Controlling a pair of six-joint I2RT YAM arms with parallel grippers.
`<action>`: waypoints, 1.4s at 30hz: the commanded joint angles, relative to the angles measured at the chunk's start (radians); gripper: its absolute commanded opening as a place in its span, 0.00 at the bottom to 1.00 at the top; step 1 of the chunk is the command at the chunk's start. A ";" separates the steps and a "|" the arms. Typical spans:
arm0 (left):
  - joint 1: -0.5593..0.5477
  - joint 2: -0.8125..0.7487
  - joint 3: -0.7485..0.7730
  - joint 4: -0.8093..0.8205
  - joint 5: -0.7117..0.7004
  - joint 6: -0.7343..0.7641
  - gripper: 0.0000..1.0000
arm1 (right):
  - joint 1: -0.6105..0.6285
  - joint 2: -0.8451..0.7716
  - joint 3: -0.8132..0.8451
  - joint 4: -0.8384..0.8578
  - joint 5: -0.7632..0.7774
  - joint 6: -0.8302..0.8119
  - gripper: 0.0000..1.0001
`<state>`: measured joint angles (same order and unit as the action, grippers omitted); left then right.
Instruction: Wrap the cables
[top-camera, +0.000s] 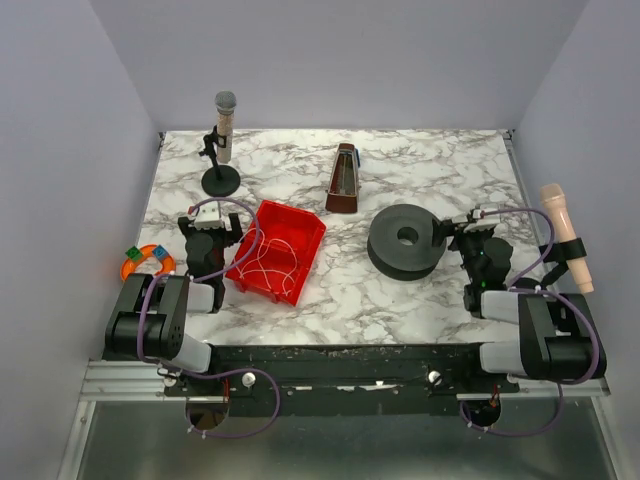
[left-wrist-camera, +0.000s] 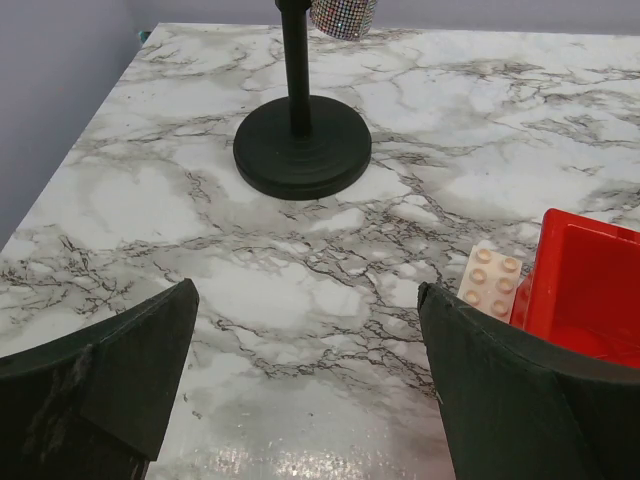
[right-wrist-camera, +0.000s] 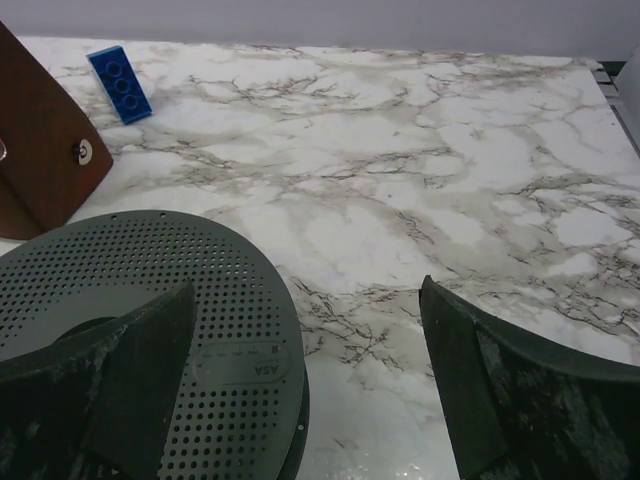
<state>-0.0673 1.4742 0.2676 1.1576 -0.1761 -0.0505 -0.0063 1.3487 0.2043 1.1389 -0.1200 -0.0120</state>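
Marble-patterned table (top-camera: 400, 290): carries all the items, with both arm bases at its near edge.
Spool (top-camera: 406, 240): black and round, lying flat right of centre with the hub hole upward. Judged: set within the right arm's reach as the winding core.
Red bin (top-camera: 310, 250): left of centre, well apart from the spool. Judged: it keeps the loose wire from spreading.
Left gripper (top-camera: 208, 222): just beside the bin's left wall, pointing to the far side, jaws wide, holding nothing.
Right gripper (top-camera: 470, 228): just beside the spool's right rim, jaws wide, holding nothing.
Cables (top-camera: 272, 262): thin white wire inside the bin, in loose curling loops, not yet wound.
Cable axis: no single direction. The tangle spreads along the bin's length, far to near, slanting left.
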 joint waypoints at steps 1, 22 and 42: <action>0.003 0.000 0.004 0.011 -0.016 -0.005 0.99 | 0.003 -0.086 0.090 -0.146 -0.016 -0.020 1.00; 0.003 -0.181 0.275 -0.651 0.374 0.144 0.95 | 0.373 -0.243 0.681 -1.561 -0.006 0.093 1.00; 0.003 -0.258 0.800 -1.538 0.483 0.207 0.95 | 0.491 0.290 0.998 -1.769 0.021 -0.020 1.00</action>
<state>-0.0666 1.2377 1.0172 -0.1940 0.2249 0.1486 0.4835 1.5898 1.1683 -0.5785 -0.0540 0.0051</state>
